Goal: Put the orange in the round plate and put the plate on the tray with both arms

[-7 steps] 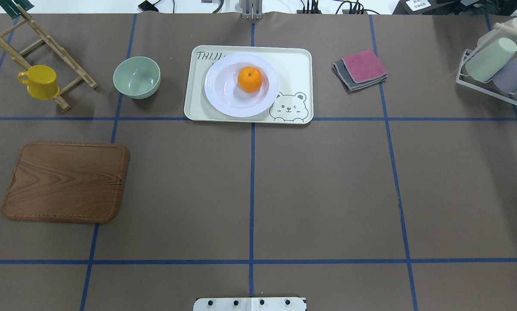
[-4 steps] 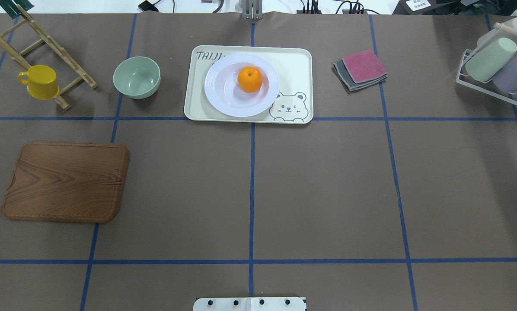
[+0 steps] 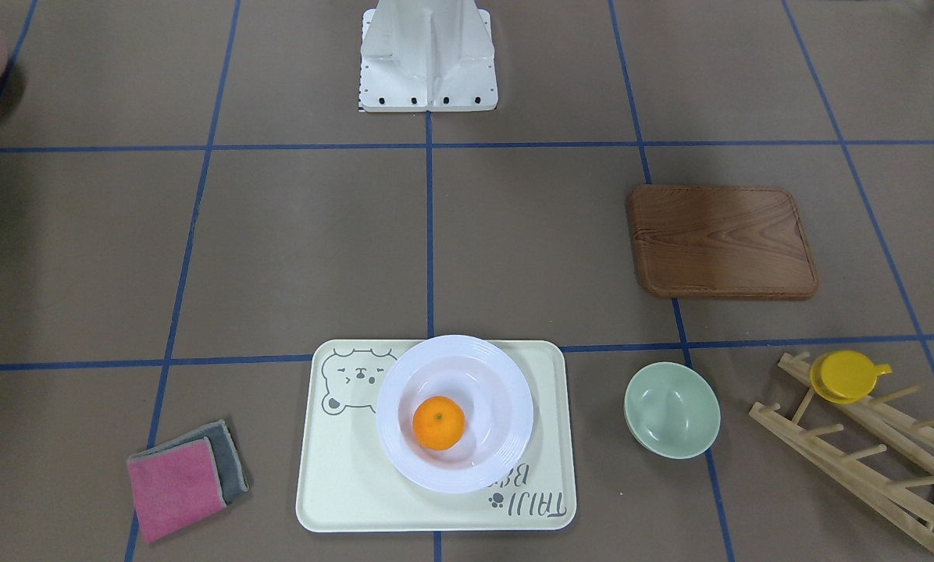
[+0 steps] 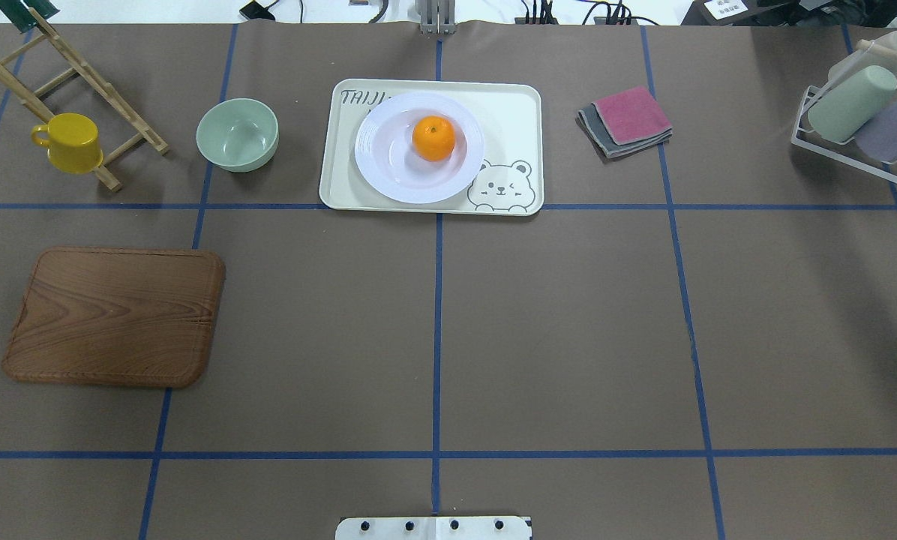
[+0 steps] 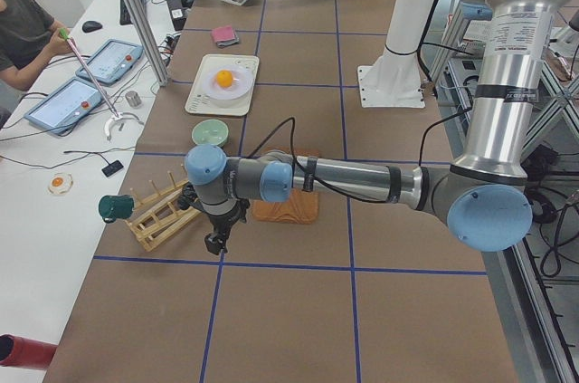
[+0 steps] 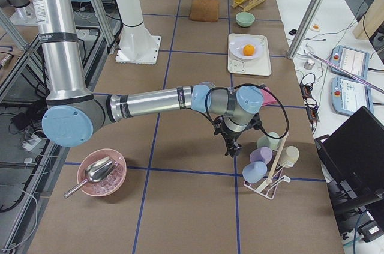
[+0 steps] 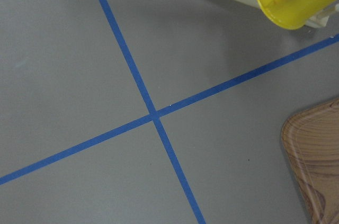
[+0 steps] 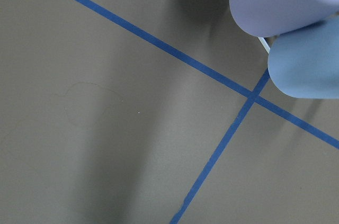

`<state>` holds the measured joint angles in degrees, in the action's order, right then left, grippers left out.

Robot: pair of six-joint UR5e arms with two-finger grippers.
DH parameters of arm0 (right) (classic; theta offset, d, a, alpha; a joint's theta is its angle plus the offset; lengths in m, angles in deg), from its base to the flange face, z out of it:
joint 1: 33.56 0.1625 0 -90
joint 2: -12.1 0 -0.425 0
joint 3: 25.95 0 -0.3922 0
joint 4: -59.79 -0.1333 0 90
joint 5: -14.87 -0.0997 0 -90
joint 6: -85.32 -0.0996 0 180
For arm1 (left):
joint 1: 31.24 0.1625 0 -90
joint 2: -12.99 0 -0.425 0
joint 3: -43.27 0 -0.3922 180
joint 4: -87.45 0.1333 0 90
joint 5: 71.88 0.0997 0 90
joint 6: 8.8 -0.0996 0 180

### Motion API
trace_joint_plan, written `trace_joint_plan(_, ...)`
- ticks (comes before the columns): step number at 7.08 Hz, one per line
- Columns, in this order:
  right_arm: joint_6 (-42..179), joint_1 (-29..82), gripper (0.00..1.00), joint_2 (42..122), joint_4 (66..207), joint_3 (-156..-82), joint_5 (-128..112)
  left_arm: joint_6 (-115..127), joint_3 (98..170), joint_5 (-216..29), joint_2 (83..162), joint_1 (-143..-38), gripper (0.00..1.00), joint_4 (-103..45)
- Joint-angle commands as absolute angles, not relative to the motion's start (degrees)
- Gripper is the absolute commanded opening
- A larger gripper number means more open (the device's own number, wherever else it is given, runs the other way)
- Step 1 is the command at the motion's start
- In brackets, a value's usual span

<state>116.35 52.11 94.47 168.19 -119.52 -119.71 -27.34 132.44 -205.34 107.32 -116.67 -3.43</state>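
Observation:
The orange lies in the white round plate, a little right of its middle. The plate rests on the cream bear tray at the far centre of the table. The front view shows the same: orange, plate, tray. Neither arm shows in the overhead or front views. My left gripper hangs beside the wooden rack, far from the tray. My right gripper hangs beside the cup rack. I cannot tell whether either is open or shut.
A brown wooden board lies near left. A pale green bowl sits left of the tray. A yellow cup hangs on a wooden rack. Folded cloths and a cup rack stand right. A person sits beyond the table.

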Motion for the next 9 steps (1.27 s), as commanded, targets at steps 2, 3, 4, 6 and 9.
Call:
trace_joint_plan(2, 112.34, 52.04, 1.00, 93.93, 166.77, -118.32, -120.13, -26.82, 133.01, -209.66, 105.97, -116.76, 1.00, -6.16)
trace_joint_plan(3, 112.13, 52.04, 1.00, 93.93, 165.88, -117.97, -120.13, -22.90, 133.10, -210.04, 106.85, -116.85, 1.00, -4.50)
trace_joint_plan(4, 112.13, 51.96, 1.00, 94.02, 165.88, -117.97, -120.05, -22.25, 133.62, -210.13, 106.51, -117.54, 1.00, -3.88)
trace_joint_plan(6, 112.04, 51.96, 1.00, 94.02, 165.88, -118.84, -120.13, -22.16, 135.19, -211.00, 105.72, -117.99, 1.00, -3.87)
trace_joint_plan(9, 112.13, 51.87, 1.00, 94.80, 165.18, -118.59, -120.22, -22.07, 140.65, -213.38, 101.06, -118.52, 1.00, -4.05)
